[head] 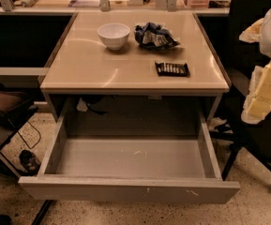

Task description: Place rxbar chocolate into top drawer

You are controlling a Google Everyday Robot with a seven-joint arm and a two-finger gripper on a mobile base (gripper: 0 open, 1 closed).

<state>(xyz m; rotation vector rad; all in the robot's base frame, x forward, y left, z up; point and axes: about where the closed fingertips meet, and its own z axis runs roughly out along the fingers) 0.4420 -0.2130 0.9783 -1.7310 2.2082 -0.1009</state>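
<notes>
The rxbar chocolate [172, 69] is a small flat black bar with a row of pale lettering. It lies on the right front part of the beige table top [88, 64]. The top drawer [130, 190] is pulled wide open below the table, grey and empty, with pale scuffs on its floor and front panel. My gripper [262, 90] shows as pale yellowish and white arm parts at the right edge of the camera view. It is to the right of the table, apart from the bar, and holds nothing that I can see.
A white bowl [113, 35] and a crumpled blue-and-white bag [154, 35] sit at the back of the table. A black office chair [254, 27] stands at the right behind my arm. Cables and a dark stand [6, 116] are on the floor at the left. Clutter lines the far desk.
</notes>
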